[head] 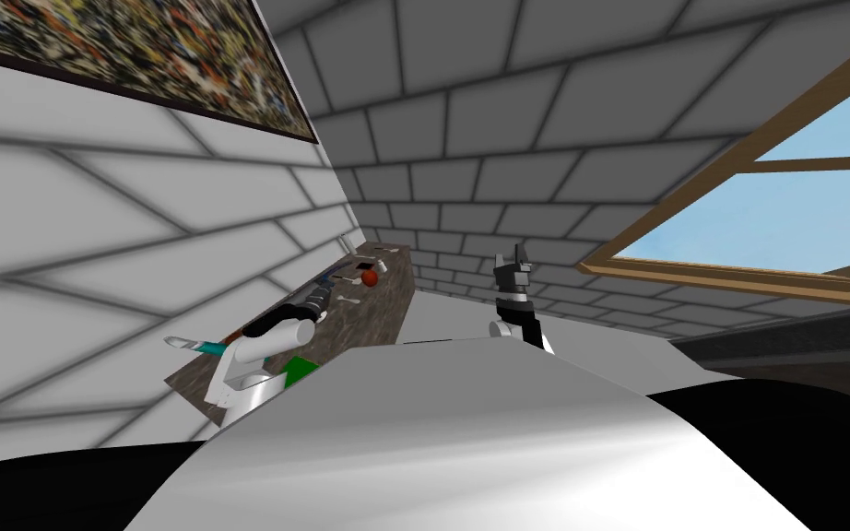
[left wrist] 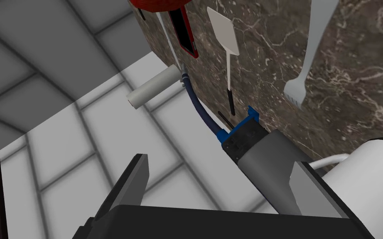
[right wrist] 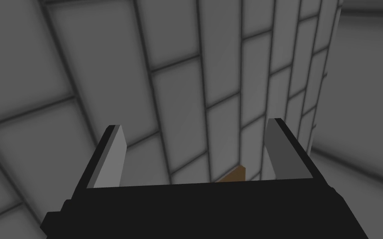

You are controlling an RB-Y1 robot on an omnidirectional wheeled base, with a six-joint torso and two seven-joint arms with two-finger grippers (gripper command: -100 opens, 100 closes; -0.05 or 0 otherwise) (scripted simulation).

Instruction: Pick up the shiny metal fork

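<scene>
— Since nothing is gripped yet, why is the left end effector (left wrist: 220, 161) held with its fingers spread wide?
— Room is probably being left for the fork (left wrist: 312, 54). It is laid flat on the marbled tabletop (left wrist: 352, 124), near the gap but outside it, farther from the wall than the spatula (left wrist: 224, 31).
— How is the fork pointed?
— Its tines are turned back toward the end effector, and its long axis is run away from it, roughly alongside the spatula. The right end effector (right wrist: 195, 124) is raised clear, fingers likewise parted.
</scene>
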